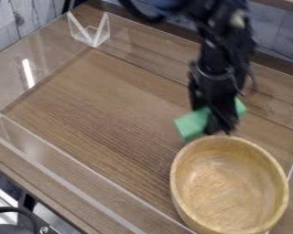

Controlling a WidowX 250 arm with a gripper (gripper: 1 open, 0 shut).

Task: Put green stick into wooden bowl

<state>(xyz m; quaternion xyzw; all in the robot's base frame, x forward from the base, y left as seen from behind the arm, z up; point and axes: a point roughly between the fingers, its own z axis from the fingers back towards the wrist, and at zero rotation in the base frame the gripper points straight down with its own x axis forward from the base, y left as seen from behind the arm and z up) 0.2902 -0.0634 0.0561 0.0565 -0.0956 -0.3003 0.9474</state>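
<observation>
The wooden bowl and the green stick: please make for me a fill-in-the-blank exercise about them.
The wooden bowl has a ____ opening.
The stick is colored ____.
The stick is held by the black ____.
The task wants the stick put ____ the bowl.

Missing words: round; green; tool; into

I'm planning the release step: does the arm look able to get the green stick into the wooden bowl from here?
Probably yes: the end effector grips the green stick just beyond the rim of the wooden bowl, and nothing visible blocks the bowl's open top.
</observation>
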